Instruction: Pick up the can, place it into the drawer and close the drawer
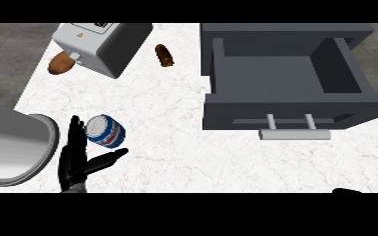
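Can [105,131], blue and white with some red, stands upright on the white marbled table [170,150] at lower left of the frame, well apart from the drawer. My left hand [77,161] is right by it: fingers [74,132] straight and open, running up along the can's left side, touching or just beside it, can't tell which. Thumb [109,158] sticks out to the right just below the can. Nothing gripped.

Drawer [284,87], dark grey, sits pulled open at upper right to centre right; inside looks bare grey. Its pale handle [294,134] faces the lower edge of the frame.

My right hand [347,190] shows only as a small black bit at the bottom right edge; can't tell its fingers' state.

Left edge, lower left: rim of a metal sink [46,145], just beside my left hand. Upper left: white boxy appliance [103,45], tilted, with a brown bread-like item [62,63] touching its left side. A small dark brown item [164,55] lies just to the right of the appliance.
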Tool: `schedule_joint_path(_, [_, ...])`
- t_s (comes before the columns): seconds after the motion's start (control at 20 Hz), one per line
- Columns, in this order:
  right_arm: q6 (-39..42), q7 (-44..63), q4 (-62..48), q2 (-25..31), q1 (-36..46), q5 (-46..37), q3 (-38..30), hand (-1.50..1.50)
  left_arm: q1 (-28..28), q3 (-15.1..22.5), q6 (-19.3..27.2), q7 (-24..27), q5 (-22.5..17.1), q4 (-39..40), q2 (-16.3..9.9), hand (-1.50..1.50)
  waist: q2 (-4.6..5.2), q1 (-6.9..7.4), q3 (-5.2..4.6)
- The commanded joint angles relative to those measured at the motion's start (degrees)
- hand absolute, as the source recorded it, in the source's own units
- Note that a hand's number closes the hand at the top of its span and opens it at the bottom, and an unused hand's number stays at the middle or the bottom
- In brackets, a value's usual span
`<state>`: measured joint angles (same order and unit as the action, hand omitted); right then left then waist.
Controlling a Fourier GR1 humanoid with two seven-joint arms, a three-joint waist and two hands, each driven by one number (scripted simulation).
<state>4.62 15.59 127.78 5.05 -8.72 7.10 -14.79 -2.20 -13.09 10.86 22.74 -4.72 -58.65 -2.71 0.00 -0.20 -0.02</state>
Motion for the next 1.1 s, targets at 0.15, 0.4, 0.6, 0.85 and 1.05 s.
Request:
schedule_joint_path(0.15, [1.1, -3.1, -2.6, -1.2, 0.5, -1.8, 0.2, -1.5, -5.4, -1.2, -1.4, 2.6, -1.7, 7.6, -3.0, -1.5, -0.01, 0.03, 0.02])
schedule_joint_path(0.4, [2.8, -2.4, 1.0, -1.7, -3.1, -0.5, -0.9, -1.5, -10.9, -2.8, -2.0, 10.8, -2.2, 19.8, -2.7, -1.5, 0.03, -0.24, 0.0])
schedule_joint_path(0.6, [2.2, 1.5, 4.8, -1.0, -2.2, 0.1, -0.8, -1.5, -13.5, -2.4, -8.1, 8.3, -2.9, 21.0, -6.8, -1.5, 0.0, -0.25, -0.01])
schedule_joint_path(0.85, [2.1, 1.1, -1.1, 1.0, 2.0, 1.4, -3.6, -1.5, -19.1, -2.1, -9.8, 8.9, -3.0, 27.2, -6.7, 1.5, 0.05, -0.24, -0.01])
schedule_joint_path(1.05, [2.8, -0.1, 2.1, -0.7, -0.9, 2.0, -3.1, -1.5, -21.4, -2.1, -13.0, 12.2, -3.7, 30.7, -5.6, 1.5, 0.06, -0.47, -0.02])
